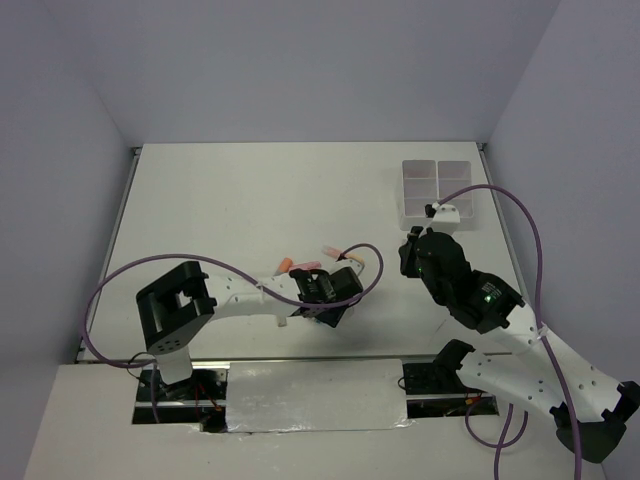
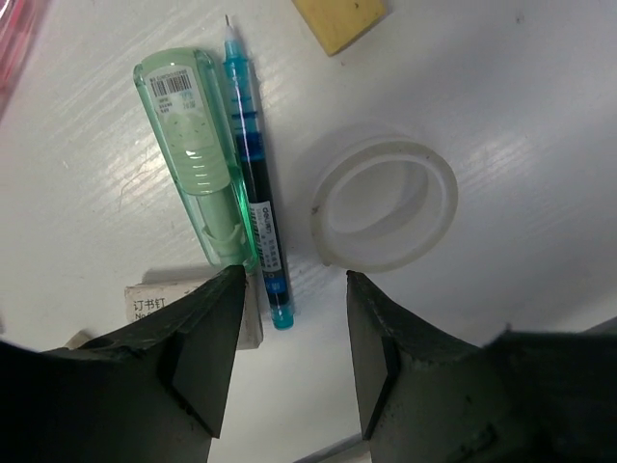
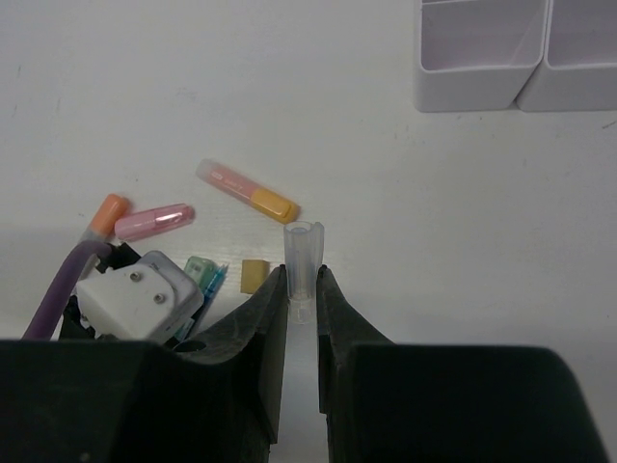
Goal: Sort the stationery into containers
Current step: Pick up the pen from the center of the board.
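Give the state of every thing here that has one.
left gripper, open above the blue pen.
right gripper, shut on clear cap.
blue pen, uncapped, lying flat.
tape ring, lying flat.
pink-yellow marker, capped, lying flat.
containers, upright, visible compartments empty.

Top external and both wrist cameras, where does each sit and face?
Top external: above and behind, looking down on the white table; left arm, right arm show.
Left wrist: looks down past open left gripper at mint-green marker.
Right wrist: looks forward past right gripper, shut on small clear cap, toward white translucent trays.
Shared: wrist views both show the marker.
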Tool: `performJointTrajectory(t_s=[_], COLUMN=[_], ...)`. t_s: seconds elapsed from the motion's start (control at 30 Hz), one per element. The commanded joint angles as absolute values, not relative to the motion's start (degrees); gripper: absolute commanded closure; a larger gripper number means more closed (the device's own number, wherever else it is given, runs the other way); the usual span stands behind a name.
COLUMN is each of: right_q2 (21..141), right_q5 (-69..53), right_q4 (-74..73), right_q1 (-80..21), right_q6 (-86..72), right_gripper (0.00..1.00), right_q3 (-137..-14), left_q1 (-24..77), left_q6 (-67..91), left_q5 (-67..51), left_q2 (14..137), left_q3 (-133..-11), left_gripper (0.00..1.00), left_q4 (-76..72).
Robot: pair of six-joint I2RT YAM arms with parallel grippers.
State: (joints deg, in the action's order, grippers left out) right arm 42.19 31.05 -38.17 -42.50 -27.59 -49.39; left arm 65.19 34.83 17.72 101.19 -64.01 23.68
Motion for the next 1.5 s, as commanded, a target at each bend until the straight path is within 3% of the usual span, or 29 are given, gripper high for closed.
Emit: performJointTrajectory(t_s=[0.0,0.63,0.93,1.13,1.47], right_q2=[42.2,43.9,42.2,41.7,37.2], right_q5=[31.6,31.6,32.2,30.9,25.3], right_q4=[-36.1,-35.8,-36.5,-35.9,-25.9], right_q1=[-42.4,-42.4,-42.4,-42.5,-42.3], right_q6=[-27.1,-26.9,-26.6,-26.8,-26.3], right_gripper=[1.00,1.00,1.00,1.00,1.00], right_q3=[-49.3,-50.3,-50.4,-49.9,-44.5], left_q1=[64.4,64.6,64.5,64.7,65.0], left_q6=[34.2,35.2,36.4,36.5,38.9], left_q5=[16.5,16.0,14.9,14.5,18.1], left_q2=[103.1,103.4,103.4,102.1,90.5], left_q3=[-64.8,-62.7,-59.5,-57.8,-56.5], left_gripper=[0.42,0.49,0.71,1.00,1.00], left_q4=[23.7,23.9,22.1,22.6,22.7])
